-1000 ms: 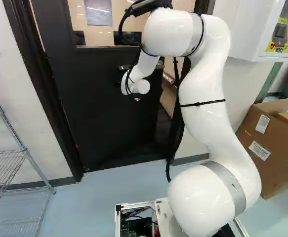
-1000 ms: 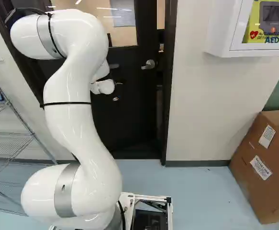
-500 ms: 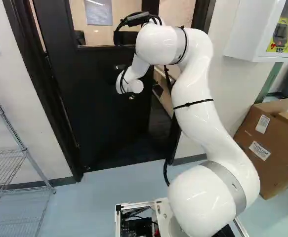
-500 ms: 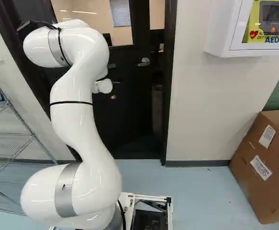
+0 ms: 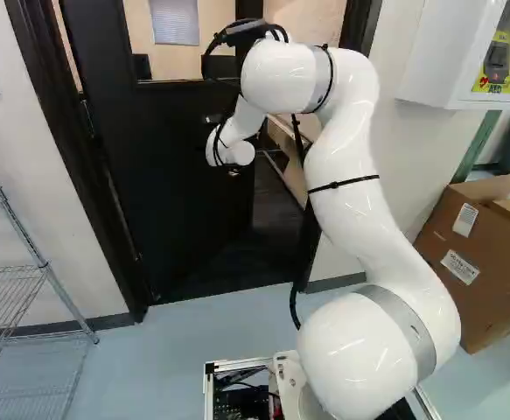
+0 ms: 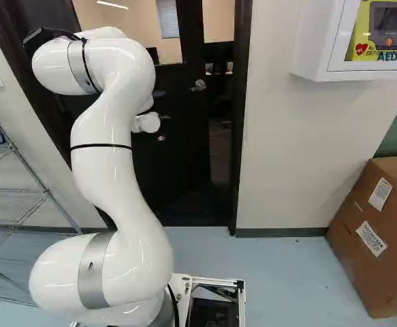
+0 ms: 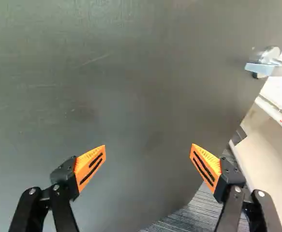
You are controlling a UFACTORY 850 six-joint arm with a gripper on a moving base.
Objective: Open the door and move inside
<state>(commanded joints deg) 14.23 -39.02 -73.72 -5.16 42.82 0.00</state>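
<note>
Left base view: door (image 5: 167,192) ajar, about eleven o'clock from my arm's foot joint (image 5: 368,350), gap (image 5: 276,210) beside its free edge. Step, I judge: push it wider, then drive in. I'd press near the free edge for leverage, slow and steady, following the swing; too fast and the door could run off or swing back. Wire shelf (image 5: 31,289) nine to ten o'clock, cardboard box (image 5: 473,262) two o'clock; I'd mind both when the base turns. Wrist end is hidden by its own housing, so contact can't be confirmed.

Right base view: handle (image 6: 198,85) at one o'clock from the foot joint, near post (image 6: 239,129). I'd centre the base on the opening before rolling; the arm (image 6: 109,170) could clip the post. Arm covers the hinge side; room beyond too dark to read.

Wrist view: gripper (image 7: 149,146) spread wide, nothing pinched, door face ahead. Handle about two o'clock from it; latch already clear, so no grasp needed, I think. Touching or just short: can't tell. Most of the door is cut off.
</note>
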